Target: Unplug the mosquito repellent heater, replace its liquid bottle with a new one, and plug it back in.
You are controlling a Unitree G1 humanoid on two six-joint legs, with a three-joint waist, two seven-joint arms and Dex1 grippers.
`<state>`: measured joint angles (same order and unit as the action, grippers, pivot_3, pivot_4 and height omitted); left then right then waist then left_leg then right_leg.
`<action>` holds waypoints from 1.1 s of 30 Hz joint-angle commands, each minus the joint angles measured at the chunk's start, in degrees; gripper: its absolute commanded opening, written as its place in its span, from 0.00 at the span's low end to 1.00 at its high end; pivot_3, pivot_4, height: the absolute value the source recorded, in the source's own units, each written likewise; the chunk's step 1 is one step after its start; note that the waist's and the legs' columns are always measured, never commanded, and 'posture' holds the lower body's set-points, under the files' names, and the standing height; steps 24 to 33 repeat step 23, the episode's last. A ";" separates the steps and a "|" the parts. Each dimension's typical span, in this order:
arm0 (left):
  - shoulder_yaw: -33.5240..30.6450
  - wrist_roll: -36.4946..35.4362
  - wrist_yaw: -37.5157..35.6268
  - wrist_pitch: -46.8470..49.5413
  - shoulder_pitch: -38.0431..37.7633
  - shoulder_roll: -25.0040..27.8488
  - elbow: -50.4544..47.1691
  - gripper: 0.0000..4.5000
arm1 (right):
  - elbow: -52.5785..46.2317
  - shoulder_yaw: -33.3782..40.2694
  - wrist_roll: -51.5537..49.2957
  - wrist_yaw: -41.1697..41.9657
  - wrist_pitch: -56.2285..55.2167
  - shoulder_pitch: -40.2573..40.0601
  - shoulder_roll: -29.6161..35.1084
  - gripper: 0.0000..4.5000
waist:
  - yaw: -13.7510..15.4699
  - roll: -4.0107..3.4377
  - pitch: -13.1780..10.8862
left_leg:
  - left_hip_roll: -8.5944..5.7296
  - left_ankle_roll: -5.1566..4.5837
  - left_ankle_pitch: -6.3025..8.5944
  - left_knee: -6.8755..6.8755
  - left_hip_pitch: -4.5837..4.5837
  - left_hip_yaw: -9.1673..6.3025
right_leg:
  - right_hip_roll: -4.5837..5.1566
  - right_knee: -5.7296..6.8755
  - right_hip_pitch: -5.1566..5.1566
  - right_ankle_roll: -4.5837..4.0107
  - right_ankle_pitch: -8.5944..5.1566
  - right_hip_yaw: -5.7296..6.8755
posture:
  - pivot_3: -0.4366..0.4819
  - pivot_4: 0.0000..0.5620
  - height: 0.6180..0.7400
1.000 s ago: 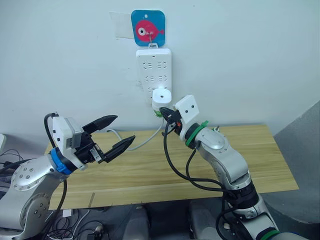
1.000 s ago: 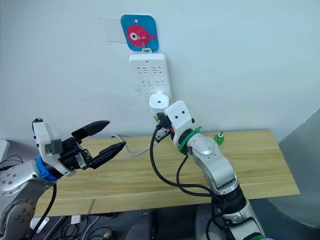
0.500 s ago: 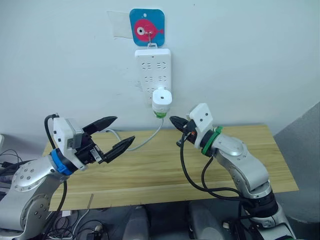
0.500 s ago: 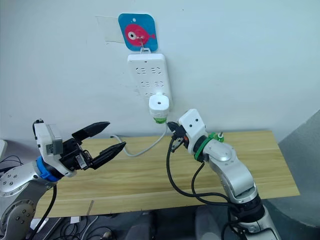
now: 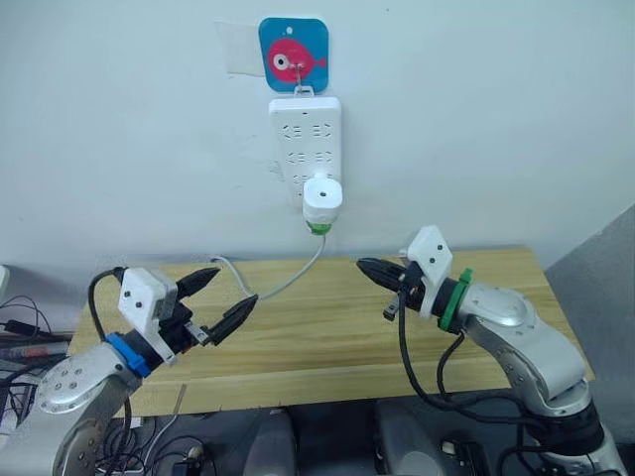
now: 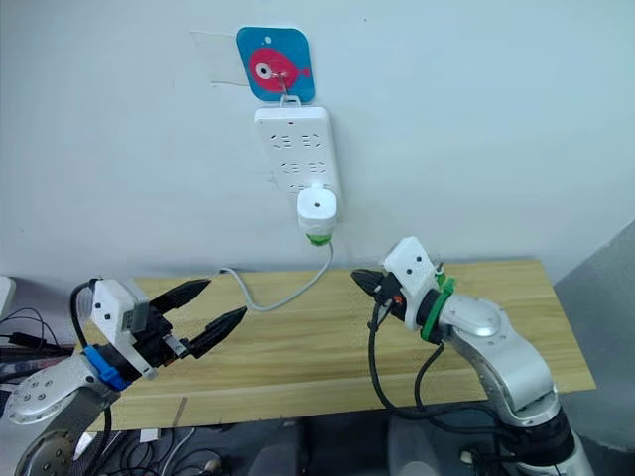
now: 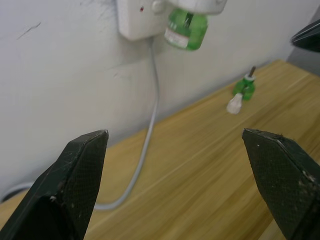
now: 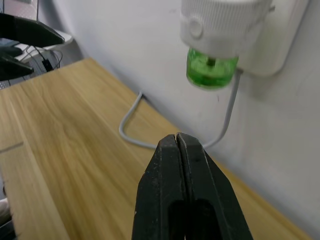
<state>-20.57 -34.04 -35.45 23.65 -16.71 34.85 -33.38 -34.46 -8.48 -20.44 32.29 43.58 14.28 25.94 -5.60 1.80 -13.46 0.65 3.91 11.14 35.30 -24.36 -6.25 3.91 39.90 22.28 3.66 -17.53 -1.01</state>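
Note:
The white mosquito repellent heater (image 5: 322, 196) is plugged into the bottom of the wall power strip (image 5: 306, 134). A translucent green liquid bottle (image 8: 211, 67) hangs screwed into its underside. On the table by the wall stands a second green bottle (image 7: 244, 88), capless with a dark wick, and a small white cap (image 7: 234, 104) lies against it. I cannot tell which bottle is the new one. My right gripper (image 5: 365, 267) is shut on nothing, low and to the right of the heater. My left gripper (image 5: 220, 297) hangs open over the table's left part, far from the heater.
The strip's grey cable (image 5: 288, 282) drops from the wall and curves left across the wooden table (image 5: 327, 342). A blue hook plate with a red fish (image 5: 294, 57) holds the strip. The table's right end borders a grey wall.
My right gripper has drawn back from the heater, down and to the right, leaving it plugged in. My left arm has sunk lower towards the table.

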 commanded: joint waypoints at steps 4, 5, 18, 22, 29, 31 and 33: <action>-0.37 2.25 2.24 -1.91 -6.61 -3.79 -4.20 1.00 | -4.51 4.20 -3.77 3.36 0.55 -5.81 5.42 0.21 | 0.56 0.01 0.28 | 0.00 0.00 0.00 0.00 0.00 0.01 | 0.00 -0.01 0.00 -0.01 0.00 0.01 | 0.35 0.26 0.92; -0.50 3.40 2.73 -2.37 -8.71 -4.52 -4.61 1.00 | -4.87 4.92 -4.09 4.17 0.36 -7.27 6.68 0.29 | 0.63 0.02 0.37 | 0.00 0.00 0.00 0.00 0.00 0.00 | 0.00 -0.02 -0.01 -0.01 0.00 0.01 | 0.35 0.26 0.92; -2.21 11.03 6.62 -6.61 -15.78 -8.11 -4.13 1.00 | -7.18 9.98 -8.65 10.49 -1.55 -16.08 15.77 1.00 | 1.31 0.05 1.99 | 0.01 0.01 0.01 -0.02 0.30 0.03 | 0.00 -0.41 -0.45 -0.01 -0.01 0.05 | 0.36 0.24 0.92; -2.13 12.23 6.95 -7.15 -15.90 -8.51 -3.84 1.00 | -6.21 10.26 -8.30 10.91 -3.09 -17.37 16.57 1.00 | 1.38 0.07 2.26 | 0.02 0.02 0.02 -0.08 0.46 0.04 | 0.00 -0.54 -0.63 -0.02 -0.02 0.06 | 0.36 0.24 0.92; -2.10 12.50 6.90 -7.35 -15.85 -8.58 -3.68 1.00 | -6.09 10.20 -8.28 10.96 -3.31 -17.44 16.66 1.00 | 1.38 0.07 2.26 | 0.02 0.02 0.02 -0.08 0.47 0.04 | 0.00 -0.56 -0.66 -0.02 -0.02 0.06 | 0.36 0.24 0.92; -2.10 12.50 6.90 -7.35 -15.85 -8.58 -3.68 1.00 | -6.09 10.20 -8.28 10.96 -3.31 -17.44 16.66 1.00 | 1.38 0.07 2.26 | 0.02 0.02 0.02 -0.08 0.47 0.04 | 0.00 -0.56 -0.66 -0.02 -0.02 0.06 | 0.36 0.24 0.92; -2.10 12.50 6.90 -7.35 -15.85 -8.58 -3.68 1.00 | -6.09 10.20 -8.28 10.96 -3.31 -17.44 16.66 1.00 | 1.38 0.07 2.26 | 0.02 0.02 0.02 -0.08 0.47 0.04 | 0.00 -0.56 -0.66 -0.02 -0.02 0.06 | 0.36 0.24 0.92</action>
